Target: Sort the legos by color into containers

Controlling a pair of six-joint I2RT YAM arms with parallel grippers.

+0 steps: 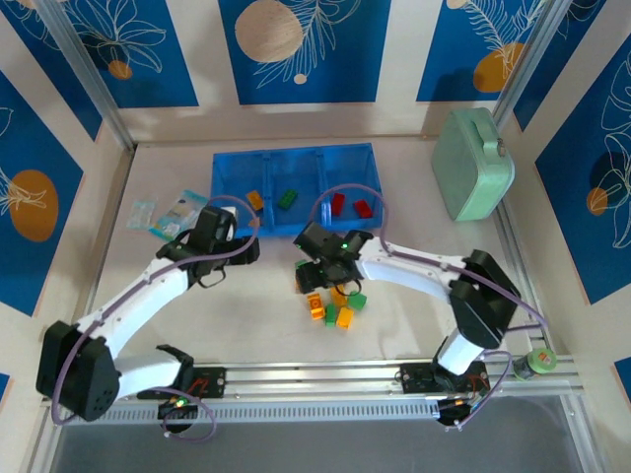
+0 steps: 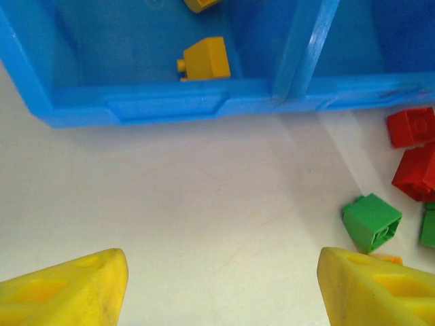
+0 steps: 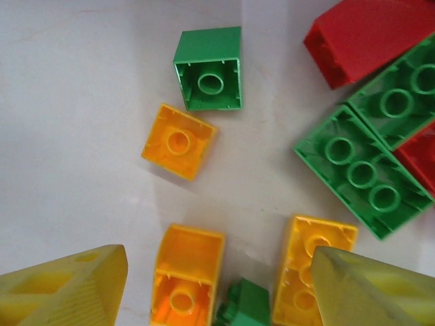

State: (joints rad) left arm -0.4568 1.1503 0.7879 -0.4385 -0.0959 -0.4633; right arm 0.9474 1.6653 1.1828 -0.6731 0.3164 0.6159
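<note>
We see the left end effector (image 2: pixel 221 275) open and empty, with the tray (image 2: pixel 163 109) ahead of it and a yellow lego (image 2: pixel 204 60) inside. The right end effector (image 3: pixel 219 272) is open over loose legos (image 3: pixel 363 170), with an orange lego (image 3: pixel 187 275) between its fingers on the worktop (image 3: pixel 68 136).

Red, green and orange-yellow legos (image 1: pixel 333 307), a translucent blue tray (image 1: pixel 221 185), an off-white bench (image 1: pixel 246 325).
Legos inside the tray are orange-yellow, green and red; those loose on the bench mix all three colours, the orange ones ranging from deep orange to a paler yellow. The arms (image 1: pixel 138 294) are white with black joints, and the left hand (image 2: pixel 221 251) and right hand (image 3: pixel 221 251) both have bright yellow fingers (image 2: pixel 68 292). The case (image 1: pixel 471 165) is plain mint green; the packets (image 1: pixel 163 214) are pale blue and white. The wall panels (image 1: pixel 306 49) are deep blue, patterned with white line-drawn leaves and orange and tan discs, between cream strips. The rails (image 1: pixel 325 374) are silver-grey.
</note>
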